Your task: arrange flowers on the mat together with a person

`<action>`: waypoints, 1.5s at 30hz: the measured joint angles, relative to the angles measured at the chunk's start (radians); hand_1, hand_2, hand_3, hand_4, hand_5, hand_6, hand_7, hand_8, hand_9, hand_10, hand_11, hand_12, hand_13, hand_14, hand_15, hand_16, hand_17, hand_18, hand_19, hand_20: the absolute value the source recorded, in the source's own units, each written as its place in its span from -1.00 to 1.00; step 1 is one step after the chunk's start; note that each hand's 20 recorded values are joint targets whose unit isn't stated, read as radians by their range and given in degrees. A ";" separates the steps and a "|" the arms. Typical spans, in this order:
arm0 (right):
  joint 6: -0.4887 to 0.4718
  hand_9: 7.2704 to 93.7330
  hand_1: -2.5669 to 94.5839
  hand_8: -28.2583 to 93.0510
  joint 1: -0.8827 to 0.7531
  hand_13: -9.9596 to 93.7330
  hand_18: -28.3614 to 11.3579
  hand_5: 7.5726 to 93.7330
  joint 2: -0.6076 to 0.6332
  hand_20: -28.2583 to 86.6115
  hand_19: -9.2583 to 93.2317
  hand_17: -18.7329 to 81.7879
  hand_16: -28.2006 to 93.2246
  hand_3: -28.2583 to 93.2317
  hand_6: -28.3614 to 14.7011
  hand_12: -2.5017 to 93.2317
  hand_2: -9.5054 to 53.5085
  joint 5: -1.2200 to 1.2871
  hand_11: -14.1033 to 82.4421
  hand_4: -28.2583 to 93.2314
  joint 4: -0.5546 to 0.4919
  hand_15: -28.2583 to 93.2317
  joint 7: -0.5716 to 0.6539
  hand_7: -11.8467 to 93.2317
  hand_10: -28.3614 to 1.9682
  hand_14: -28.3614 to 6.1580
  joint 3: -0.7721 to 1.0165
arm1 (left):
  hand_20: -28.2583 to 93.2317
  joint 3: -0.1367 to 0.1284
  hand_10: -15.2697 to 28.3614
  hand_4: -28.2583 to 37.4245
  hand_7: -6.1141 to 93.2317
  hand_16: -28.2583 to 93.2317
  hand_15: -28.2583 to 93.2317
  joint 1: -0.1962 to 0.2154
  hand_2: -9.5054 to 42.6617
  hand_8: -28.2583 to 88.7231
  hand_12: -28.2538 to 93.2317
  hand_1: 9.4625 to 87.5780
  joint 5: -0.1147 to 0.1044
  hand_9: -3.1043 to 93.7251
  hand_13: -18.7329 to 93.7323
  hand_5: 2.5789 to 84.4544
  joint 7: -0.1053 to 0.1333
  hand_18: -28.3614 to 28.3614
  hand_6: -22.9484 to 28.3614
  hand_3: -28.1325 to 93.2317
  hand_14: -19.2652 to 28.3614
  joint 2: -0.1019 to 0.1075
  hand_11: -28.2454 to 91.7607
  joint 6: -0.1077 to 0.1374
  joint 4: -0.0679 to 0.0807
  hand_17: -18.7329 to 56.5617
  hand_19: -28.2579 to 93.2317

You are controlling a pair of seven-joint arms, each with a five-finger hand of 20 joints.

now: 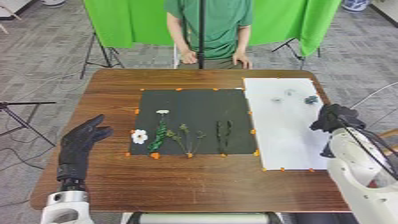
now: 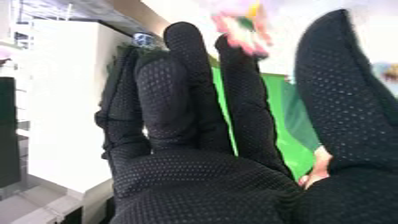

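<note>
Left hand (image 1: 75, 149): fingers loose, left of black mat (image 1: 188, 106). Right hand (image 1: 338, 119): fingers straight, thumb apart, at white sheet's (image 1: 289, 137) right edge; nearer hand for the loose flowers. Dark flower (image 1: 311, 100) ahead and slightly left of it, toward sheet's far right corner; reach likely runs forward-left. Pale flower (image 1: 290, 92) farther.

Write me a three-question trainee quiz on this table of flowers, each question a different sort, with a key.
1. True or false: in the head view, the white sheet lies to the right of the dark mat.
2. Which lies nearer the dark mat's left edge? A) round white flower B) thin dark sprigs
3. Fill in "open" or "clenched": the left hand is ____.

Key: 1 true; 2 A; 3 open
</note>
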 measured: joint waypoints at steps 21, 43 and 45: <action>0.318 0.85 0.39 -0.42 -0.014 0.59 -0.67 0.71 0.011 0.38 0.54 0.01 0.06 0.38 0.42 0.13 -1.00 0.020 -0.48 -0.90 -0.010 0.68 -0.019 -0.39 0.20 0.10 -0.056 | -0.16 -0.002 0.42 -0.76 -0.62 -0.56 -0.15 0.002 -0.67 -0.62 -0.28 -0.59 -0.001 0.23 0.22 0.21 0.001 0.47 0.02 0.63 0.59 0.000 -0.18 0.002 -0.001 -0.08 -0.31; 0.120 0.64 0.34 -0.44 0.541 0.42 -0.59 0.68 -0.230 0.35 0.40 -0.10 0.08 0.44 0.45 0.23 -1.00 0.068 -0.44 -0.92 0.012 0.67 -0.307 -0.34 0.13 -0.03 -0.736 | -0.16 0.008 0.41 -0.77 -0.62 -0.56 -0.16 -0.015 -0.66 -0.62 -0.28 -0.59 -0.007 0.24 0.22 0.21 -0.006 0.47 0.02 0.62 0.59 0.012 -0.19 0.002 0.006 -0.08 -0.31; 0.111 0.63 0.33 -0.44 0.543 0.41 -0.58 0.67 -0.252 0.34 0.39 -0.11 0.08 0.44 0.45 0.23 -1.00 0.054 -0.44 -0.93 0.023 0.66 -0.311 -0.33 0.12 -0.04 -0.764 | -0.16 0.009 0.42 -0.77 -0.62 -0.56 -0.15 -0.019 -0.66 -0.62 -0.28 -0.59 -0.007 0.24 0.22 0.21 -0.008 0.47 0.02 0.63 0.59 0.013 -0.19 0.002 0.008 -0.08 -0.31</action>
